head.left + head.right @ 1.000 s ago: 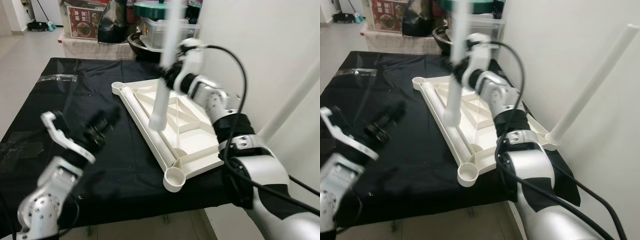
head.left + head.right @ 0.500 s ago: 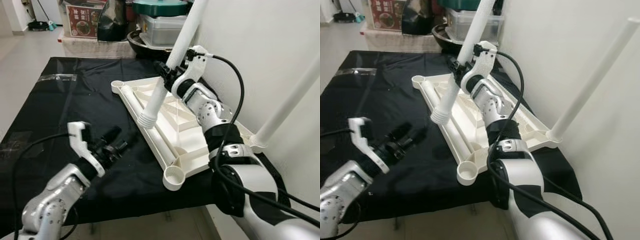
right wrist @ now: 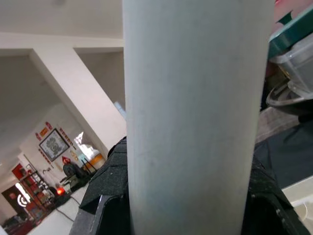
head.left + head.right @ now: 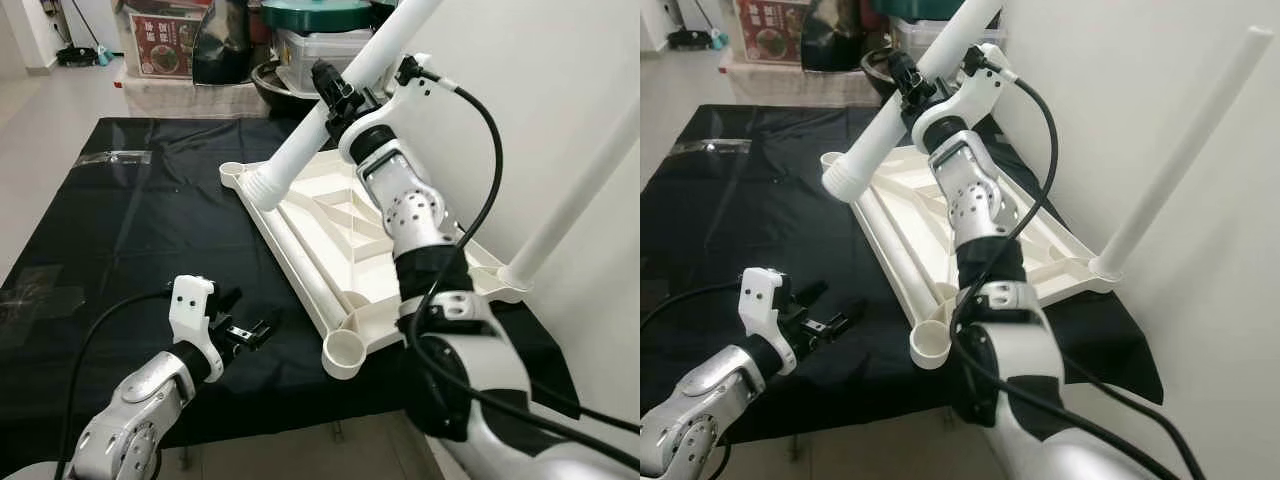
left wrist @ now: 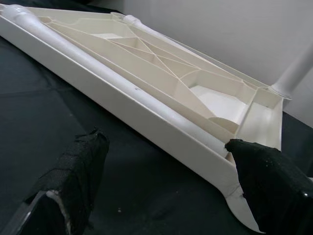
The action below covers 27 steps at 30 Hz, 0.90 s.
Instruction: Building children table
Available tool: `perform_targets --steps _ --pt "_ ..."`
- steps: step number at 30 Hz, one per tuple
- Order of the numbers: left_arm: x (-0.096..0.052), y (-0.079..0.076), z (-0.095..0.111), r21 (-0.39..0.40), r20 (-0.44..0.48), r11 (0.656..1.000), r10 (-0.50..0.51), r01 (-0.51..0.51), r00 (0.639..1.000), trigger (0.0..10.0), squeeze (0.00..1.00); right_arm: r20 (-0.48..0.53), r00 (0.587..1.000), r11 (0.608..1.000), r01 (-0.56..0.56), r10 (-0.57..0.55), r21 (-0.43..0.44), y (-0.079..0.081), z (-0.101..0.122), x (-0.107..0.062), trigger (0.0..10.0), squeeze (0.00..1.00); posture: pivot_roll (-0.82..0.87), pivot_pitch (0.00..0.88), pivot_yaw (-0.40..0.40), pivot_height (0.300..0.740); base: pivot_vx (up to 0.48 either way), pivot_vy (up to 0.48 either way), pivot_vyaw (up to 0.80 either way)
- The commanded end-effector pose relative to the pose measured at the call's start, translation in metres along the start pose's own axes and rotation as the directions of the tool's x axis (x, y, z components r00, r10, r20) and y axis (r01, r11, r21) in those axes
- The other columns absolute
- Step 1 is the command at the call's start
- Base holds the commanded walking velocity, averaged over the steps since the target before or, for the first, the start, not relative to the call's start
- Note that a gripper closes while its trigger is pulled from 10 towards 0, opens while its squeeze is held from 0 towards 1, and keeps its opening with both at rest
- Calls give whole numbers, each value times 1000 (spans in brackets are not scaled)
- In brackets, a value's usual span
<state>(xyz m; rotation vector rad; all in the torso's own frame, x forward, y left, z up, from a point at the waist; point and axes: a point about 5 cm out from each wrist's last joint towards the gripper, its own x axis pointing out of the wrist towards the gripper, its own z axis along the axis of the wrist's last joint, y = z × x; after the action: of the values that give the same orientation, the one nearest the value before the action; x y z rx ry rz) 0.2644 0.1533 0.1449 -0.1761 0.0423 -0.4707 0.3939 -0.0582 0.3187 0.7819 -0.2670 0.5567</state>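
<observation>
Tabletop (image 4: 400, 250) lies inverted; right gripper (image 4: 338, 95), clamped on leg (image 4: 330, 110), could miss far socket (image 4: 233, 173) if tilted; left gripper (image 4: 235, 332), fingers apart, idles beside the tabletop.

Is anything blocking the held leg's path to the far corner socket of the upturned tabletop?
Nothing visible does. The right gripper holds the white leg tilted, its lower end well above the tabletop and short of the far corner socket. The left gripper hovers apart, over the black cloth.
</observation>
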Motion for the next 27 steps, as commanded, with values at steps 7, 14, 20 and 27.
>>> perform_targets --steps 7,14,20,27 --pt "2 2 5 66 30 998 1 -3 1000 10000 0 -13 998 995 -69 68 -78 4 -9 -12 0 0 122 0 -76 740 0 0 0" --pt "4 4 12 77 60 997 6 -11 998 10000 0 -23 994 988 -106 104 -114 8 -12 -18 0 0 117 0 -73 740 0 0 0" --pt "4 6 20 86 86 996 -5 -3 996 10000 0 -50 982 970 -188 182 -151 16 -17 -26 0 0 116 0 -76 740 0 0 0" --pt "8 8 30 109 109 994 -35 23 993 10000 0 -108 940 927 -338 324 -160 32 -29 -37 0 0 113 0 -71 740 0 0 0"
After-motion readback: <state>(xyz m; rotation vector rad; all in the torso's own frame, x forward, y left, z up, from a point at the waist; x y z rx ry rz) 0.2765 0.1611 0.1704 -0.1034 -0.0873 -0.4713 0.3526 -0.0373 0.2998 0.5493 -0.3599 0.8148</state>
